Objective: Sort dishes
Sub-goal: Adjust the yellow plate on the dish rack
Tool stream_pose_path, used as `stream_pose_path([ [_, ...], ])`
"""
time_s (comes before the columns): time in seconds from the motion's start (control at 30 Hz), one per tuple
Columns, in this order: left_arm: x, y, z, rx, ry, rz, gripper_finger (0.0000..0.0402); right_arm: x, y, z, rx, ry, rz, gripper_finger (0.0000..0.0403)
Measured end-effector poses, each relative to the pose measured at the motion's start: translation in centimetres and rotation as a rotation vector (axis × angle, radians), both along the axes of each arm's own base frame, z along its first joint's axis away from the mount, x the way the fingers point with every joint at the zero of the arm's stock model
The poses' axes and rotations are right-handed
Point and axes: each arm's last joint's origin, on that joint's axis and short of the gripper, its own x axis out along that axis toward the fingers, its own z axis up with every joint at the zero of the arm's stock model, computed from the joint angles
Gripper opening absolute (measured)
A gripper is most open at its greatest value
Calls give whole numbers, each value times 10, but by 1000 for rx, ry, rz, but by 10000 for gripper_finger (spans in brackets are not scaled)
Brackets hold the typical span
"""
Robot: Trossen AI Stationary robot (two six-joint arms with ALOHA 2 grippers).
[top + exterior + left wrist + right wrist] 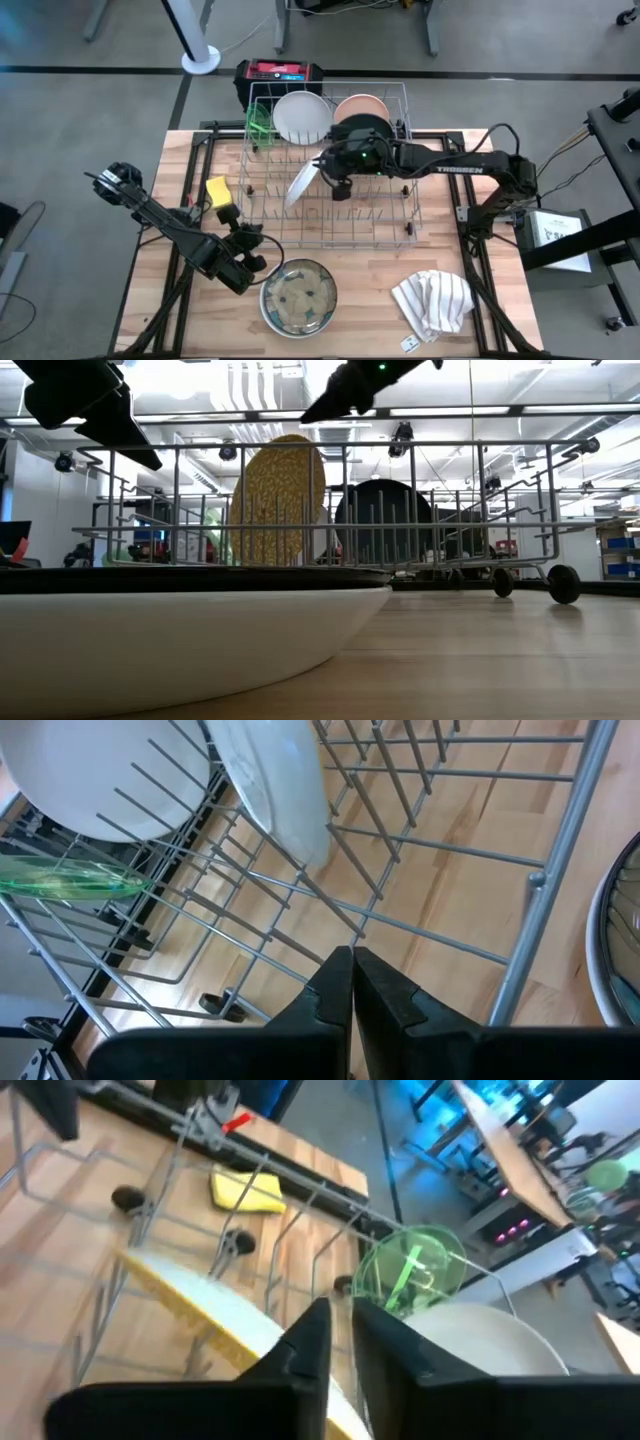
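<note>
The room has a gray floor (pixel 90 150) all around, and the low view shows bright lights on a white ceiling (pixel 250 385) far behind. In the middle stands a wooden tabletop (pixel 370 290) with light planks. On it sits a big wire rack (pixel 390 235) with thin metal bars. At the back of the rack stand a lime-green dish (pixel 260 124), a white plate (pixel 301 116), a peach plate (pixel 362 105) and a black plate (pixel 362 130), all upright. A speckled plate (pixel 300 184) leans tilted inside the rack, just beside the right gripper (pixel 322 165), whose fingers are a small way apart right next to the plate's rim; it is hard to tell if they touch it. A large white bowl (pixel 298 297) with a dark rim sits on the tabletop in front of the rack. Near it, the left gripper (pixel 262 238) hangs over the tabletop by the rack's front edge with its fingers pressed together and nothing in them. A striped cloth (pixel 432 303) lies at the front right. A small yellow sponge (pixel 219 191) lies left of the rack.
</note>
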Motion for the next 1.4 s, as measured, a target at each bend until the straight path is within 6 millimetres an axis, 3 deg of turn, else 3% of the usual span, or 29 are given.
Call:
stream_pose_path([
  [0.27, 0, 0, 0, -3, -3, 0, 0, -18, 8, 9, -26, 88, 35, 134],
  [0.4, 1, -1, 0, -8, -7, 0, 0, -11, 9, -3, -95, 145, 35, 167],
  [0.53, 1, -1, 0, -10, -8, 0, 0, -4, 7, -17, -216, 228, -26, 175],
  [0.87, 1, -1, 0, -14, -8, -1, 0, 7, 4, -24, -381, 259, -21, 125],
  [1.4, 1, -1, 0, -17, -10, -3, 0, 11, 4, -27, -442, 276, 40, 5],
])
